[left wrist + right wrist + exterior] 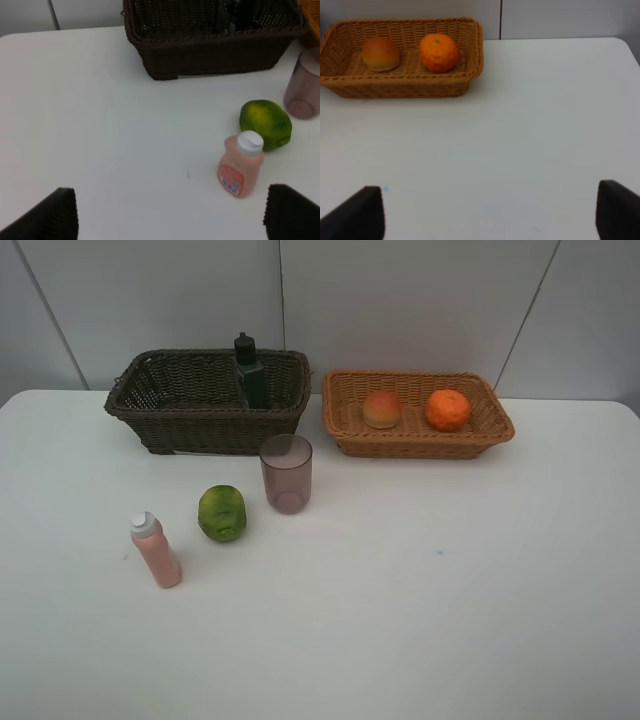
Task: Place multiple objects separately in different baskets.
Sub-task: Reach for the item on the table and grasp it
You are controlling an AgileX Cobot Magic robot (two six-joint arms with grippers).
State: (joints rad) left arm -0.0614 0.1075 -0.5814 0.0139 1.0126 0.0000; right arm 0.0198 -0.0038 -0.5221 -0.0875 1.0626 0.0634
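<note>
The dark brown basket (160,410) at the back left holds the dark pump bottle (249,371). The light tan basket (345,420) at the back right holds the peach-like fruit (381,409) and the orange (447,409). On the table stand the mauve cup (287,473), the green fruit (221,512) and the pink white-capped bottle (155,550). No arm shows in the high view. My left gripper (170,215) is open and empty, short of the pink bottle (240,165) and green fruit (265,123). My right gripper (490,215) is open and empty over bare table, well back from the tan basket (475,55).
A white table (420,600) carries everything, with grey wall panels (400,300) right behind the baskets. The cup stands close in front of the gap between the two baskets.
</note>
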